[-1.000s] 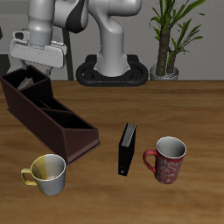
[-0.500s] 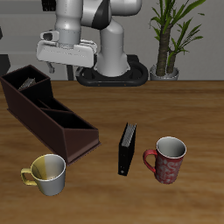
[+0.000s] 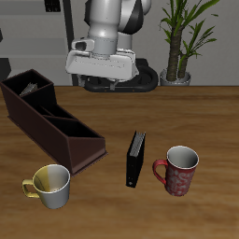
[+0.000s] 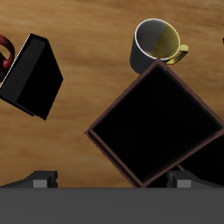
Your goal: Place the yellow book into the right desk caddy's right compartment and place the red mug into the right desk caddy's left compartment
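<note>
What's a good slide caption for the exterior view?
Franka gripper raised behind the desk caddy, black book, red mug and silvery mug.

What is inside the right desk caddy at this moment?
The right desk caddy holds a thin pale slab, apparently the yellow book, in its farthest cell. The nearer cells look empty, though their dark floors are partly hidden.

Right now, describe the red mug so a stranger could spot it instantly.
Start at the long dark brown caddy, then look past the upright black book toward the table's right side. The red mug stands beside it: dark red, speckled, unlike the silvery, yellow-handled mug.
</note>
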Tool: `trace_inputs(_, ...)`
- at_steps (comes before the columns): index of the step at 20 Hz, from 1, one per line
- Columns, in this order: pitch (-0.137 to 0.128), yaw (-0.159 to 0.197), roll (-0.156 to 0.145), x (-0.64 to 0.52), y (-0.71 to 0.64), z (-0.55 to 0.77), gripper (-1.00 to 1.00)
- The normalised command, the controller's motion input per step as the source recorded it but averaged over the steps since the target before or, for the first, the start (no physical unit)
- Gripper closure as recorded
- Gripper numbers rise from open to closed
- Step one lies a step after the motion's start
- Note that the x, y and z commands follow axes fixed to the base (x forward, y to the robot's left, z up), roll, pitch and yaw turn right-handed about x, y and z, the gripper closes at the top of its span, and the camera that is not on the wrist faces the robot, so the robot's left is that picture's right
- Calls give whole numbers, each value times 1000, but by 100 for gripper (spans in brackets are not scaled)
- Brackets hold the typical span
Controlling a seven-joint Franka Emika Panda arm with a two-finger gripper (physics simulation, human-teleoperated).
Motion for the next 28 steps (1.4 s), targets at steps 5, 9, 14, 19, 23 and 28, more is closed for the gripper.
trace_inputs(5, 25, 17, -37, 433, 515, 49, -100)
trace_inputs(9, -16, 40, 13, 390, 586, 143, -100)
trace_inputs(14, -11, 69, 0, 363, 604, 111, -100)
trace_inputs(19, -15, 76, 30, 406, 774, 94, -100)
trace_inputs(23, 0, 42, 13, 305, 380, 20, -100)
trace_inputs(28, 1, 76, 44, 328, 542, -119, -100)
